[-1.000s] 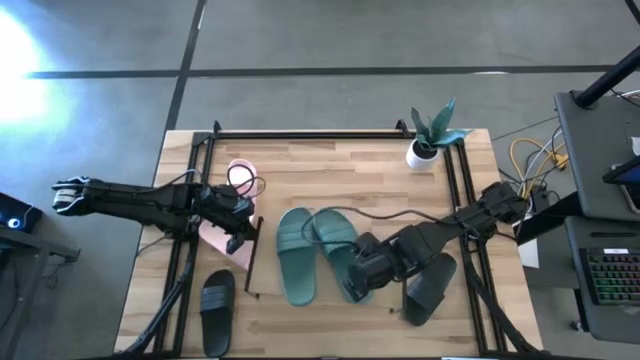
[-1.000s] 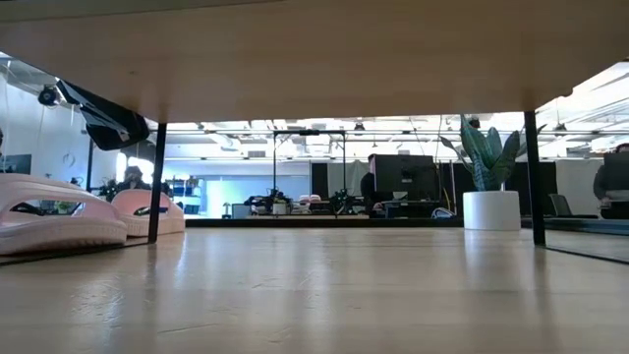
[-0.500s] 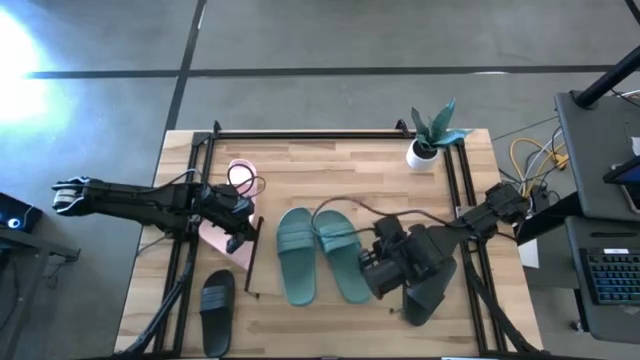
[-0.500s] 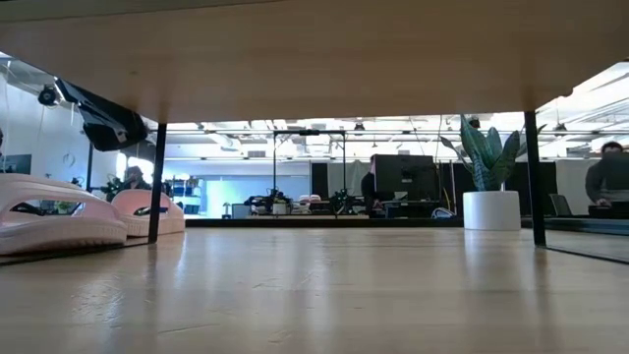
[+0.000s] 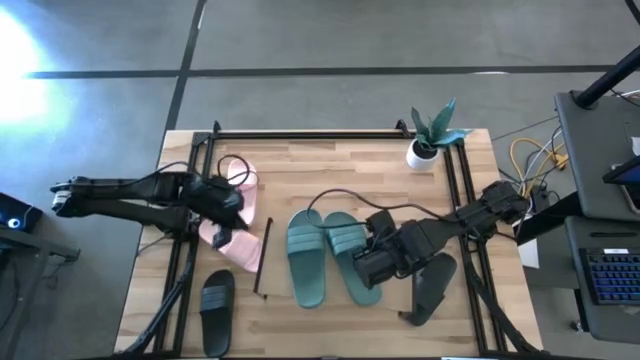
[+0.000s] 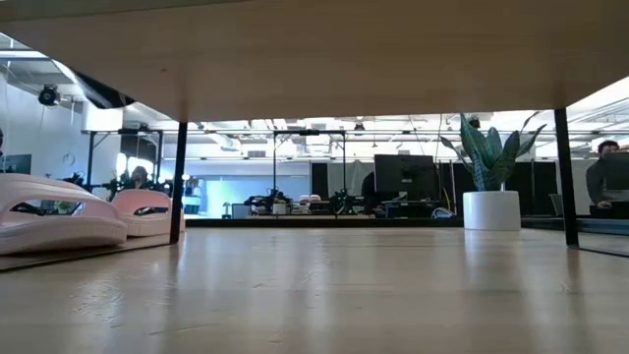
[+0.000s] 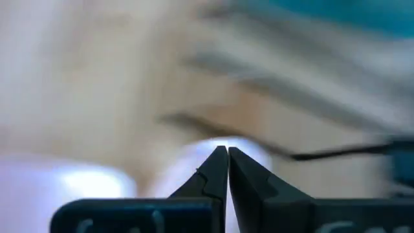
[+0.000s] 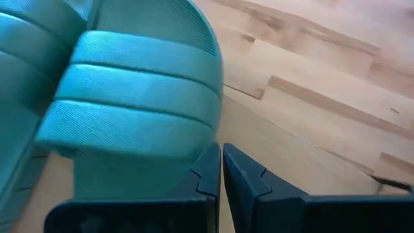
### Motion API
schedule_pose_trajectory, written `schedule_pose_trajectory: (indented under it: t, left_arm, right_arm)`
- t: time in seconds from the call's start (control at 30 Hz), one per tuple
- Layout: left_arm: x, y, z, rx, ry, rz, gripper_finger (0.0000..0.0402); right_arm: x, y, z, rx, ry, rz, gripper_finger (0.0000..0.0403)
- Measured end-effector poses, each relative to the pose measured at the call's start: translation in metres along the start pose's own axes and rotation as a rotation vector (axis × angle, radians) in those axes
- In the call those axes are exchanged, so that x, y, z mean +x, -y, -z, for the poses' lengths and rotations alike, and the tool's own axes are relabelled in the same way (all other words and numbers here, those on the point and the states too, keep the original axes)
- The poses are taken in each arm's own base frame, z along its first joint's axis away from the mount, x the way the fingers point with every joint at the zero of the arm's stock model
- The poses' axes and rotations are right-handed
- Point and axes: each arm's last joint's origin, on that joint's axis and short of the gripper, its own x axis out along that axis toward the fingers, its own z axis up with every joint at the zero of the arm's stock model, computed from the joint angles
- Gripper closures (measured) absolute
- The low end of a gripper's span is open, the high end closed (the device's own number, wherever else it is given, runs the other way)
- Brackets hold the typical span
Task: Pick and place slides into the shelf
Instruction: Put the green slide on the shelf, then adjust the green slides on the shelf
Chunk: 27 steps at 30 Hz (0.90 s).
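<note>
Left gripper (image 5: 238, 222): it is hovering over the table's left part, fingers (image 7: 213, 173) pressed together with nothing between them.
Pink slides (image 5: 232, 205): they are lying directly under and just behind the left gripper, close to the table's left frame rail; in the low view the two pale pink slides (image 6: 59, 211) are sitting side by side at the left, beside a thin black post.
Left black slide (image 5: 217, 298): it is resting just in front of the left gripper, near the table's front edge, apart from the pink pair.
Shelf end frame (image 5: 263, 255): a thin dark bar is standing just to the right of the left gripper, between it and the teal pair.
Shelf board (image 6: 314, 49): the light-wood underside is spanning the top of the low view, with open table (image 6: 324, 295) beneath it.
Teal slides (image 5: 305, 262): two are lying side by side mid-table, just left of the right gripper; bare wood is showing behind them up to the rear rail.
Right gripper (image 5: 362, 272): it is over the right-hand teal slide (image 8: 136, 97), jaws closed and gripping nothing; whether the tips are touching the slide's edge cannot be told.
Right black slide (image 5: 430, 285): it is lying just to the right of the right gripper, partly under the arm, near the right rail.
Potted plant (image 5: 430, 135): it is standing at the far right corner, well behind the right gripper.
</note>
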Motion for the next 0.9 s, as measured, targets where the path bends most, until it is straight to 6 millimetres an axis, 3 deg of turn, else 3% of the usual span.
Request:
schedule_pose_trajectory:
  t: [0.1, 0.27, 0.53, 0.9]
  left_arm:
    - [-0.007, 0.019, -0.016, 0.018, 0.108, 0.184, 0.0402]
    - [-0.018, 0.045, -0.042, 0.167, 0.304, 0.137, 0.0402]
    - [0.04, 0.047, -0.051, 0.162, 0.061, 0.14, 0.0402]
    - [0.087, 0.056, -0.08, 0.256, -0.032, 0.128, 0.0402]
  right_arm:
    - [0.002, 0.007, 0.002, 0.038, -0.022, 0.072, 0.0392]
    - [0.016, 0.015, 0.011, 0.103, -0.077, 0.14, 0.0392]
    - [0.028, 0.014, 0.019, 0.142, -0.153, 0.147, 0.0392]
    - [0.031, -0.004, 0.023, 0.1, -0.191, -0.027, 0.0392]
